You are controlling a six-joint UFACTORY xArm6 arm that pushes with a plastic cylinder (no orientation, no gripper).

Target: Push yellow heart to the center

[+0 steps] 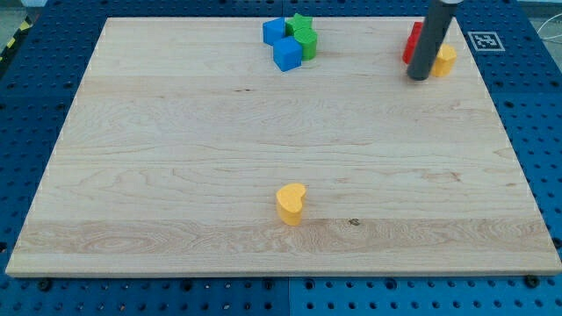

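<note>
The yellow heart (291, 203) lies on the wooden board (176, 158) below the middle, towards the view's bottom. My tip (419, 76) rests on the board at the view's top right, far from the heart. It stands just left of a yellow block (445, 60) and just below a red block (412, 42), which the rod partly hides.
A cluster at the view's top centre holds two blue blocks (281, 44), a green star (301, 26) and a green block (307, 44). A black-and-white marker tag (484, 41) sits off the board's top right corner. Blue perforated table surrounds the board.
</note>
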